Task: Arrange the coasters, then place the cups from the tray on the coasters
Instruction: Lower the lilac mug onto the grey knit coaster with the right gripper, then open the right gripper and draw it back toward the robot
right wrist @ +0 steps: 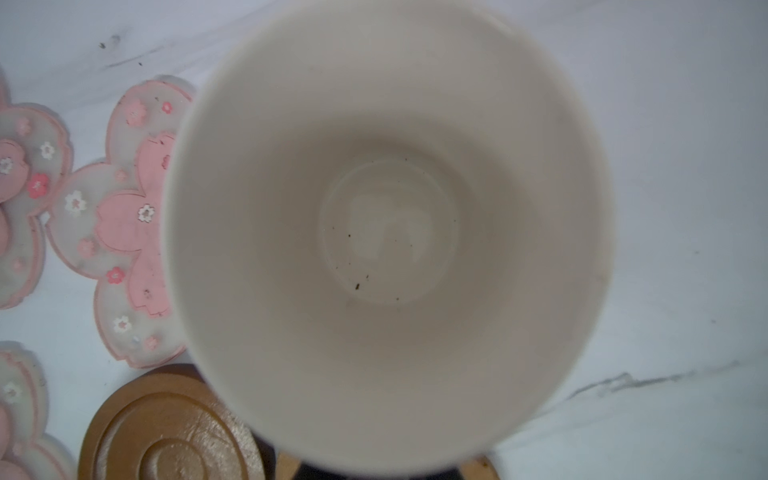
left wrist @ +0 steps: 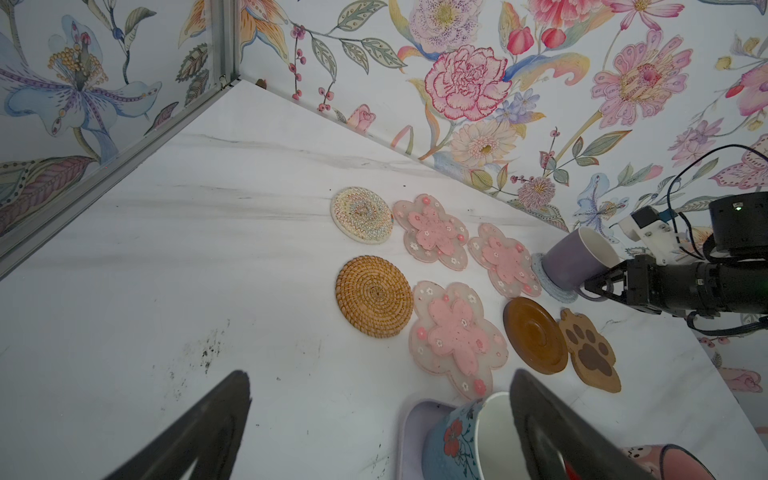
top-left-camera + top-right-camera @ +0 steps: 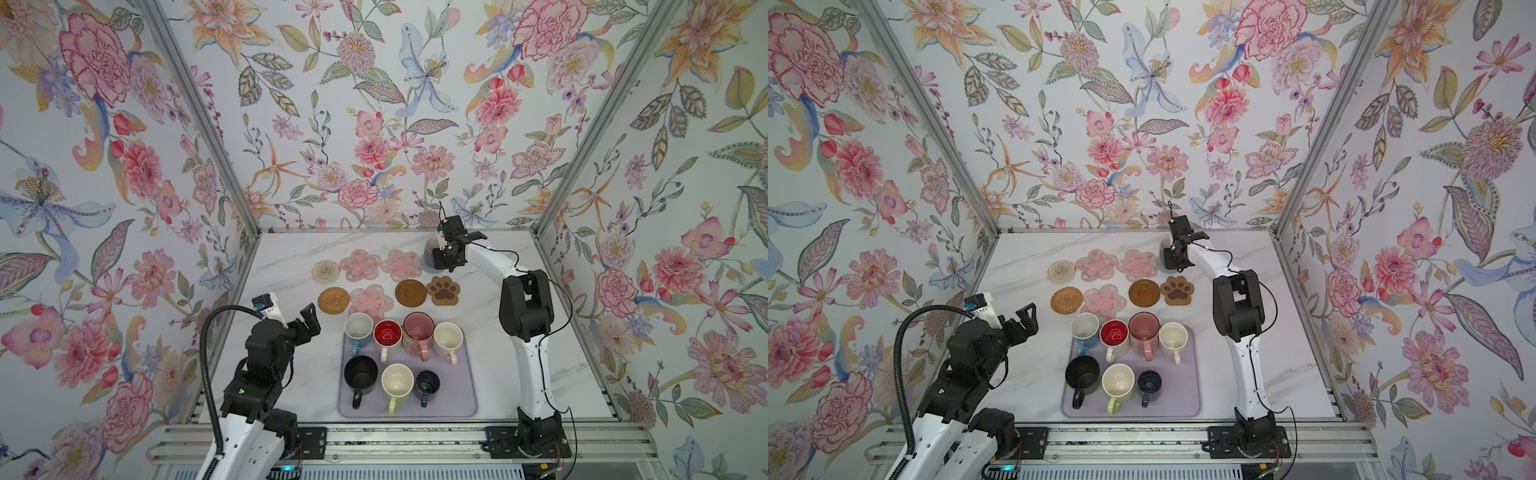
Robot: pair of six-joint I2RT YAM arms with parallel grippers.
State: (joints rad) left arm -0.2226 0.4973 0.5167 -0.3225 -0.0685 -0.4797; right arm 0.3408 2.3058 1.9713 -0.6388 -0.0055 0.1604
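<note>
The left pincer (image 3: 306, 321) hangs above the left of the counter (image 3: 482, 316) with its jaws spread wide and nothing between them.

There are eight coasters in two rows of four. In the far row:
- a beige woven round (image 3: 326, 272)
- two pink flower coasters (image 3: 360, 264) (image 3: 401, 265)
- a grey-blue woven round (image 2: 557, 291), mostly hidden under a cup

In the near row:
- a tan woven round (image 3: 333, 300)
- a third pink flower coaster (image 3: 371, 300)
- a brown disc (image 3: 411, 292)
- a brown paw-print (image 3: 444, 290)

Nearer the camera lies the lavender tray (image 3: 465, 399), with seven cups on it. The back row has four:
- light blue (image 3: 358, 326)
- white with a red inside (image 3: 387, 334)
- pink floral (image 3: 418, 327)
- cream with a pink handle (image 3: 448, 337)

The front row has three:
- black (image 3: 360, 371)
- cream with a green handle (image 3: 397, 380)
- small navy (image 3: 427, 382)

The eighth cup, lavender (image 2: 575, 259), is at the right end of the far row, with its base at the grey-blue round. The right pincer (image 3: 439, 254) is closed on this cup, on the side towards the arm. Which part it grips cannot be told, nor whether the cup rests fully on the coaster.
</note>
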